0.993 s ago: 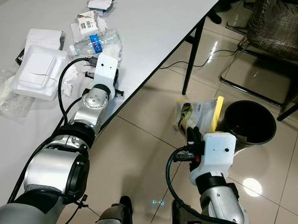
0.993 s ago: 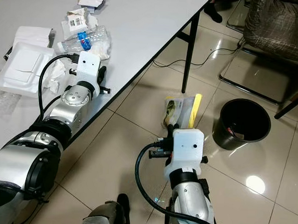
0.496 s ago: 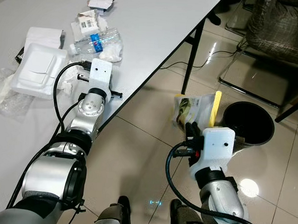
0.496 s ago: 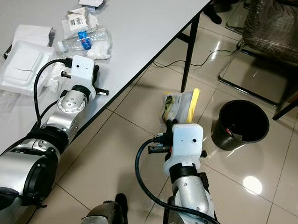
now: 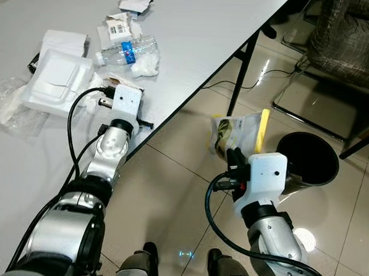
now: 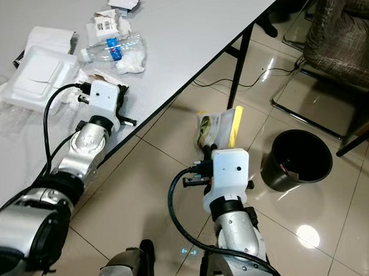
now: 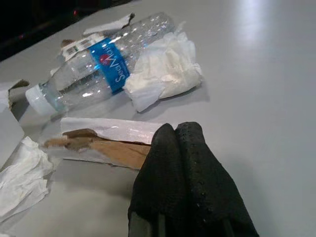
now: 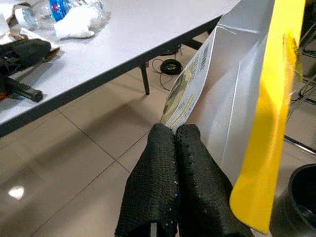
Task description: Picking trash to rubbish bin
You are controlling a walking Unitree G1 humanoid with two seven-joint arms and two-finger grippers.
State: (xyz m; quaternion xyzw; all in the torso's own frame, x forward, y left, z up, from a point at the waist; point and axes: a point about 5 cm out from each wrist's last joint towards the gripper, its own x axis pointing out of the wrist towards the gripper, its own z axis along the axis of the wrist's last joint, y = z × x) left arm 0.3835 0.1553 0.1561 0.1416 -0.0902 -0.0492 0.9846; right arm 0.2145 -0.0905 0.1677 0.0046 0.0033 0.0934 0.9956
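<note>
My right gripper [image 8: 174, 132] is shut on the lower edge of a silver snack bag [image 5: 237, 131] with a yellow strip, held upright over the tiled floor. A black rubbish bin [image 5: 307, 158] stands on the floor just to the right of the bag. My left gripper [image 7: 176, 129] rests shut on the white table [image 5: 202, 27], its tips against a torn white-and-brown cardboard scrap [image 7: 103, 140]. Beyond it lie a clear plastic bottle [image 5: 130, 48] with a blue label and a crumpled tissue [image 7: 165, 74].
A white foam box [image 5: 54, 82], clear plastic wrap [image 5: 7, 101] and paper scraps [image 5: 119, 26] lie further left on the table. A black table leg [image 5: 240, 79] and a floor cable [image 5: 268, 74] are behind the bag. A chair [image 5: 354, 29] stands beyond the bin.
My left gripper has drawn back from the bottle toward the table's near edge. My right gripper still holds the bag beside the bin. The camera has shifted a little.
</note>
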